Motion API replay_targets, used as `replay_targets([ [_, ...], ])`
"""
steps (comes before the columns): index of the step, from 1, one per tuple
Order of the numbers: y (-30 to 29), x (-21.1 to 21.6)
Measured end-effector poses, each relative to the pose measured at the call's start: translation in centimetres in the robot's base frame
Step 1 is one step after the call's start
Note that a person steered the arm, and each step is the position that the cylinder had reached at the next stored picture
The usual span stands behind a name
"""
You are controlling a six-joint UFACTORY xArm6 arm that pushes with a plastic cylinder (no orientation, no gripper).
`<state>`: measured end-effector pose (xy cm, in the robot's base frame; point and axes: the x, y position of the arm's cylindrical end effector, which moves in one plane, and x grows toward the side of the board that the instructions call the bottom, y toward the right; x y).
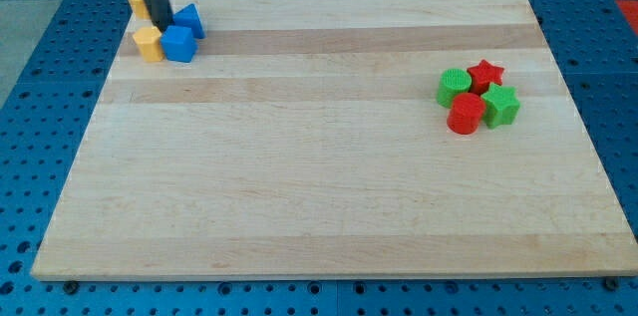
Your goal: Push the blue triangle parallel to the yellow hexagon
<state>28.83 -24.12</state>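
The blue triangle (190, 20) lies near the board's top left corner. A blue cube (178, 44) sits just below it, touching a yellow hexagon (149, 43) on its left. Another yellow block (136, 1) lies above, partly hidden by the rod. My tip (161, 28) stands among these blocks, just left of the blue triangle and above the blue cube and the yellow hexagon.
At the view's right is a tight cluster: a green block (455, 85), a red star (485, 75), a green star (500, 106) and a red cylinder (464, 114). The wooden board (319, 176) lies on a blue perforated table.
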Motion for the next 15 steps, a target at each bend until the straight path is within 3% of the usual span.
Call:
replay_targets([
  [1, 0.0, 6.4],
  [4, -4.2, -1.8],
  [5, -2.9, -6.1],
  [6, 2.2, -5.5],
  [7, 4.5, 1.6],
  [8, 4.5, 4.4],
  [10, 3.8, -1.8],
  [11, 5.6, -0.7],
  [13, 11.7, 6.9],
  [14, 11.6, 2.3],
  [15, 5.8, 0.0],
])
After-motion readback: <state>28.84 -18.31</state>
